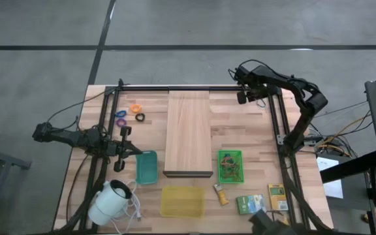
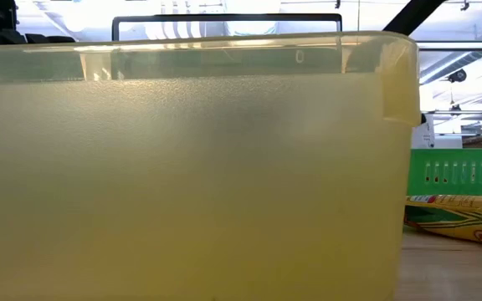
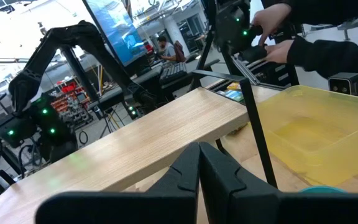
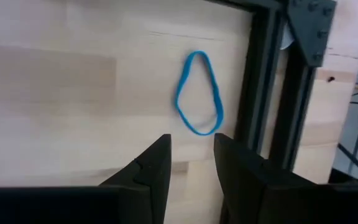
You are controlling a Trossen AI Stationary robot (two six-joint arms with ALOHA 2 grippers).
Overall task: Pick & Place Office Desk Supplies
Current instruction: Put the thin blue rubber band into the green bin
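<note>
A blue rubber-band loop point(image 4: 197, 93) lies flat on the wooden table beside the black frame rail point(image 4: 263, 93). My right gripper point(image 4: 191, 158) hovers above it at the table's far right point(image 1: 243, 94), pointing steeply down, open, with nothing between its fingers. Small orange point(image 1: 136, 108), purple point(image 1: 121, 115) and black point(image 1: 140, 117) rings lie at the far left. The green basket point(image 1: 230, 165) holds rubber bands. Little packets point(image 1: 248, 203) lie near the front edge. My left gripper point(image 1: 130, 149) waits shut and level at the left, by the teal tray point(image 1: 146, 166).
The long pale board point(image 1: 188, 134) lies down the table's middle. A yellow tray point(image 1: 183, 201) stands at the front and fills the low view point(image 2: 182, 167). A white round corded device point(image 1: 113, 202) sits front left. A person's hands point(image 3: 278, 31) work beyond the table.
</note>
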